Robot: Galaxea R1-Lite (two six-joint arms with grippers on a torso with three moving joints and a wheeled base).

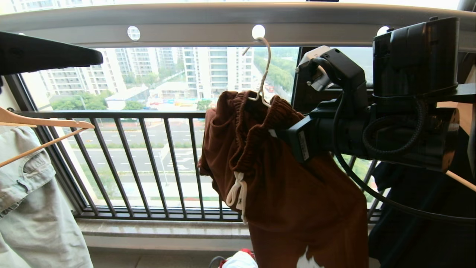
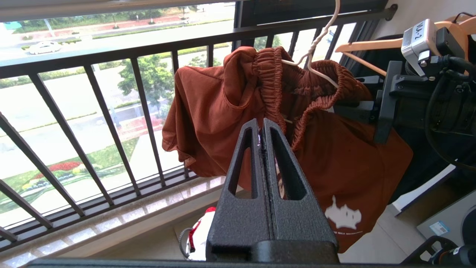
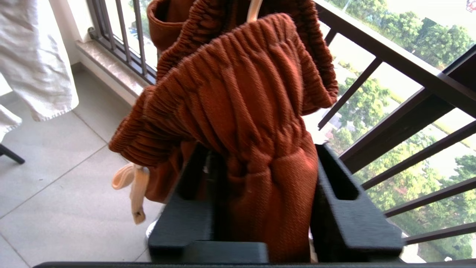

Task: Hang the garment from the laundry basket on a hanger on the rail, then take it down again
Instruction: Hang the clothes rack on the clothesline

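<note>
Rust-brown shorts (image 1: 297, 193) hang bunched on the cream wire hanger (image 1: 262, 80), whose hook sits in a round hole of the silver-grey rail (image 1: 208, 22) — the leg with its small white print drooping toward the floor. Behind them, the black balcony railing (image 1: 148, 163) fences off the street. A pale denim piece (image 1: 29, 201) on a wooden hanger (image 1: 41, 126) hangs well to the left; dark clothing fills the right edge. The right gripper (image 3: 260, 193) reaches in from the right, its fingers spread with the gathered waistband (image 3: 238, 96) lying between them, fabric touching the inner faces. The left gripper (image 2: 261, 128) hovers before the shorts, fingers pressed together on nothing. Below, the laundry basket (image 1: 238, 260) peeks in — partly hidden by the shorts. The white drawstring (image 1: 237, 193) dangles in front.
</note>
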